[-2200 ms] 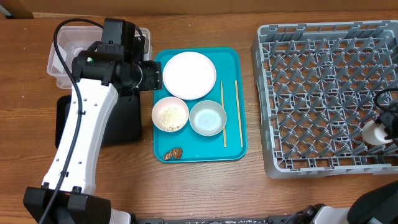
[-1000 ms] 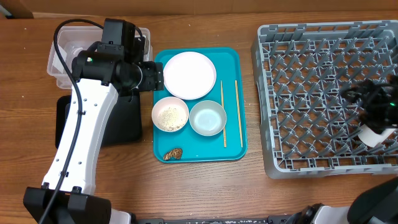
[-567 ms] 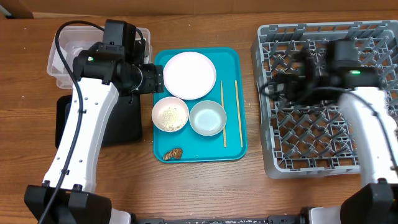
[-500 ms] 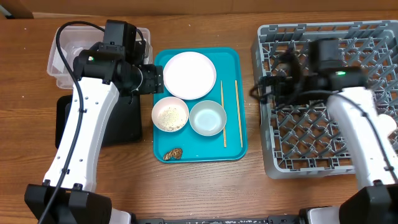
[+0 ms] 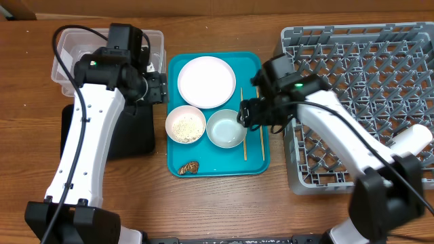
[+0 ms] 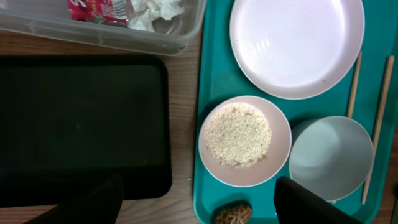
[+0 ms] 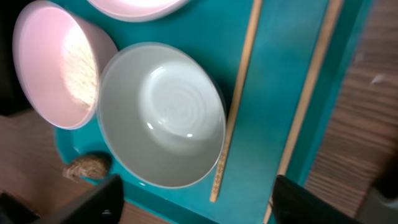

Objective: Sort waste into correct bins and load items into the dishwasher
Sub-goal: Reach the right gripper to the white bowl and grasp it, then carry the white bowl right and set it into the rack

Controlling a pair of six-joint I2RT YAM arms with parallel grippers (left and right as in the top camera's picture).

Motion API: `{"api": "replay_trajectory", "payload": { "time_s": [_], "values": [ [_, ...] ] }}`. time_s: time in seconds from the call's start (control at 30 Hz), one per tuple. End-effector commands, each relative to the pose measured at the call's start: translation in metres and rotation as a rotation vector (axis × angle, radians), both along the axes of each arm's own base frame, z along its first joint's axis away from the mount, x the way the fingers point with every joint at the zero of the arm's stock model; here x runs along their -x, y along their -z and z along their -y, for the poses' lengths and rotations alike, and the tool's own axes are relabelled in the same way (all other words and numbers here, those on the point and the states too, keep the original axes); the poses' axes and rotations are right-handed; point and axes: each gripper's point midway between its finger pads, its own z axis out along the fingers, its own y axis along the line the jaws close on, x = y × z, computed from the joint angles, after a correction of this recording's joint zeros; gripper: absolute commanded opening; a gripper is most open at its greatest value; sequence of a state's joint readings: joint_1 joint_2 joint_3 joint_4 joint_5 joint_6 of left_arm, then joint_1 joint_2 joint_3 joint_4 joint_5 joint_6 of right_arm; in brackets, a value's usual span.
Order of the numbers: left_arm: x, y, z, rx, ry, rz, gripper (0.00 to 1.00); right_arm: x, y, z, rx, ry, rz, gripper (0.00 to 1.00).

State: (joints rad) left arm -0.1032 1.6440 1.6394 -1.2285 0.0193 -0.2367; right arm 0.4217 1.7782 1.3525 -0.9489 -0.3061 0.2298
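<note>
Grey bowl (image 5: pixel 226 129) now lies under the right gripper (image 5: pixel 245 116), swung over from the rack (image 5: pixel 380 61), spread wide and empty.

A brown wood-grain table (image 5: pixel 224 207) fills the whole view under soft, even light.

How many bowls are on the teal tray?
2. The rice bowl sits left on the teal tray, in front of the plate; the empty grey bowl is just right of it, beside a chopstick. None hidden.
</note>
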Motion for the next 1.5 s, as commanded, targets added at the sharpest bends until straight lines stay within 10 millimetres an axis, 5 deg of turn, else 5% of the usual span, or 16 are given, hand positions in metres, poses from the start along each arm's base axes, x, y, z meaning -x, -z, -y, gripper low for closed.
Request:
{"api": "replay_trajectory", "payload": {
  "time_s": [0.0,0.17,0.37,0.43,0.6,0.73,0.93,1.3,1.47],
  "values": [
    [-0.002,0.000,-0.006,-0.012,-0.031,-0.002,0.80,0.008,0.033,0.000,0.060,0.077,-0.105,0.63],
    [-0.003,0.000,-0.006,-0.013,-0.031,-0.001,0.81,0.012,0.059,0.004,0.106,0.115,-0.179,0.41],
    [-0.003,0.000,-0.006,-0.013,-0.031,-0.001,0.81,0.013,0.060,0.005,0.109,0.115,-0.185,0.07],
    [-0.002,0.000,-0.006,-0.013,-0.031,-0.002,0.82,0.013,0.057,0.006,0.111,0.111,-0.185,0.04],
    [-0.002,0.000,-0.006,-0.012,-0.031,-0.002,0.82,-0.005,0.020,0.012,0.117,0.103,-0.094,0.04],
    [-0.002,0.000,-0.006,-0.012,-0.031,-0.002,0.82,-0.037,-0.037,0.038,0.179,0.178,0.076,0.04],
    [-0.003,0.000,-0.006,-0.012,-0.031,-0.001,0.82,-0.076,-0.121,0.107,0.304,0.378,0.357,0.04],
    [-0.005,-0.001,-0.006,-0.011,-0.031,0.008,0.84,-0.079,-0.180,0.295,0.808,0.854,0.553,0.04],
    [-0.006,-0.001,-0.005,-0.011,-0.031,0.014,0.84,-0.071,-0.201,0.356,0.956,1.047,0.611,0.04]
  ]
}}
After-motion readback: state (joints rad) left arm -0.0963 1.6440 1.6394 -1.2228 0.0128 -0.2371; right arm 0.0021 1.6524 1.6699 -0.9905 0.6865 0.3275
